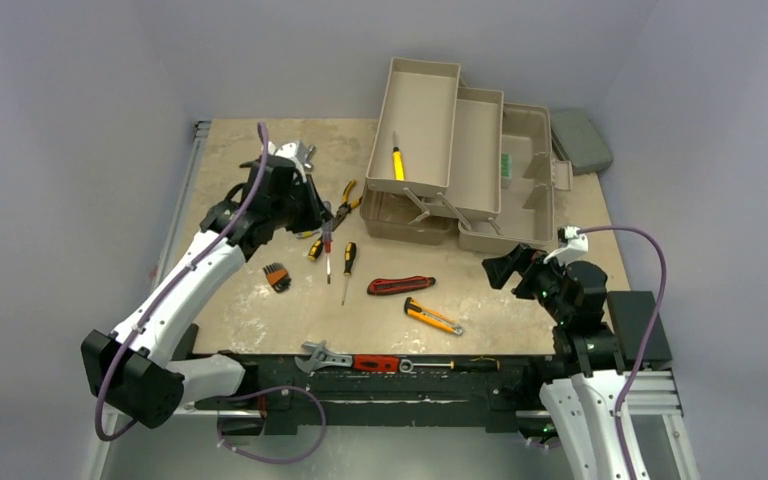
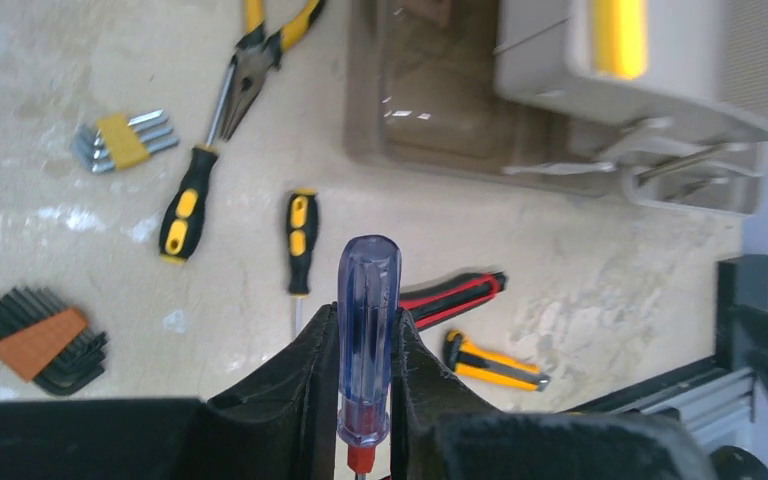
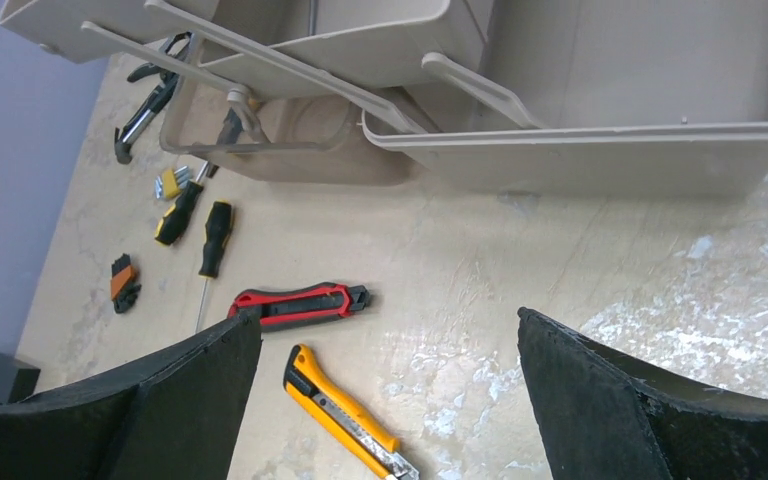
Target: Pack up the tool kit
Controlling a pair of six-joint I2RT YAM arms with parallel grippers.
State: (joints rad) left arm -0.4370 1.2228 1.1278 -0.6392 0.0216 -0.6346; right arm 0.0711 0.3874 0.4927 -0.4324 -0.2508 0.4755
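Observation:
The beige tool kit box (image 1: 535,190) stands open at the back, its trays folded out, with a yellow-handled screwdriver (image 1: 397,160) in the left tray. My left gripper (image 1: 322,215) (image 2: 363,318) is shut on a blue-handled screwdriver (image 2: 368,300), held above the table left of the box. My right gripper (image 1: 505,268) (image 3: 388,320) hovers open near the box's front right corner, nothing between its fingers. On the table lie a red utility knife (image 1: 400,285) (image 3: 300,303), a yellow utility knife (image 1: 432,316) (image 3: 345,410), pliers (image 1: 345,205) and two black-and-yellow screwdrivers (image 2: 301,240) (image 2: 185,205).
A black hex key set (image 1: 277,277) and a yellow hex key set (image 2: 125,138) lie on the left. A small grey case (image 1: 580,140) sits beside the box at right. A wrench (image 1: 325,355) and other tools rest along the black front rail.

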